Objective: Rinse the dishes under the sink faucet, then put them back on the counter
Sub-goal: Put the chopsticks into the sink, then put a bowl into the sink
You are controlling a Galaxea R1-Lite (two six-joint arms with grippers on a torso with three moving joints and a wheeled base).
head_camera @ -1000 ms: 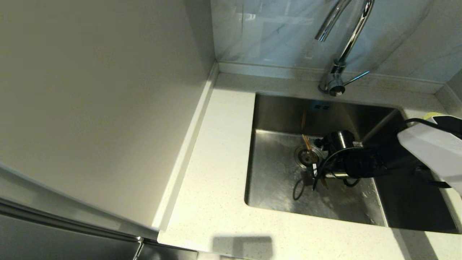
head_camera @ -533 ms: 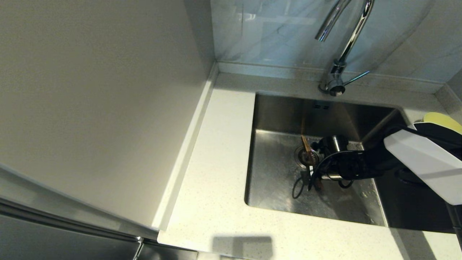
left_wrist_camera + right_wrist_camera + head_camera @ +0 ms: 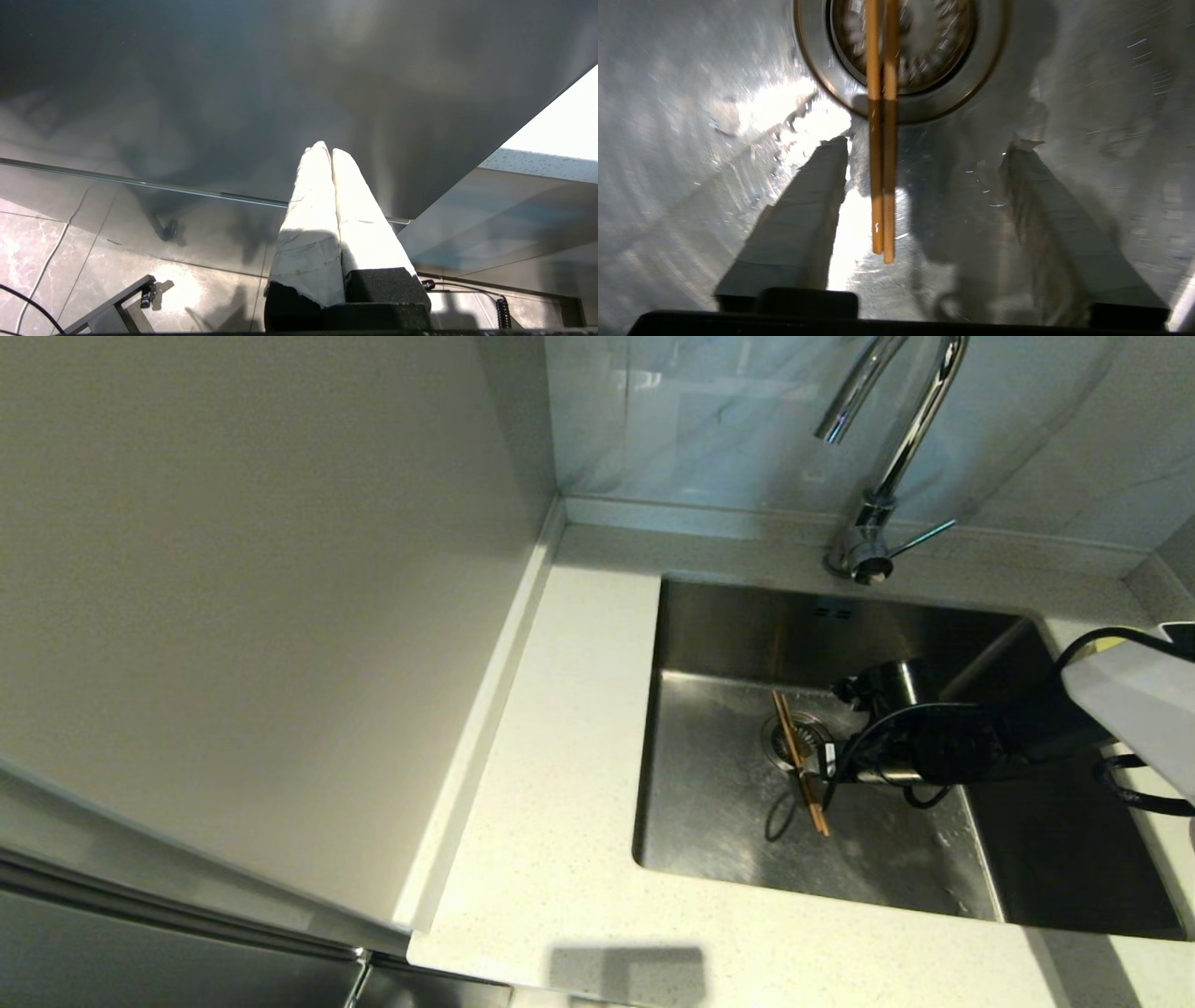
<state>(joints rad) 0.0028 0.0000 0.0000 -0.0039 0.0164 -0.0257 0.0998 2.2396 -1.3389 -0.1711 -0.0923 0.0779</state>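
Where the chopsticks (image 3: 800,763) lie side by side on the floor of the sink (image 3: 719,793), one end of the pair crosses the round drain strainer (image 3: 792,739) and the other end points toward the sink's front wall. From the right wrist, the chopsticks (image 3: 882,140) run straight between the two fingers (image 3: 794,219), nearer one finger than the other, and neither finger touches them. The right gripper (image 3: 927,144) is spread wide and holds nothing; it hangs low inside the basin, just beside the strainer (image 3: 901,56), with its arm reaching in from the sink's right side. A chrome faucet (image 3: 882,457) stands behind the basin, its spout curving over the back of the sink and its thin lever pointing right. Speckled off-white counter (image 3: 560,756) borders the sink on the left and front. Down beside a dark cabinet front, well away from the sink, the left gripper (image 3: 327,151) is parked with its padded fingers (image 3: 313,219) pressed together on nothing
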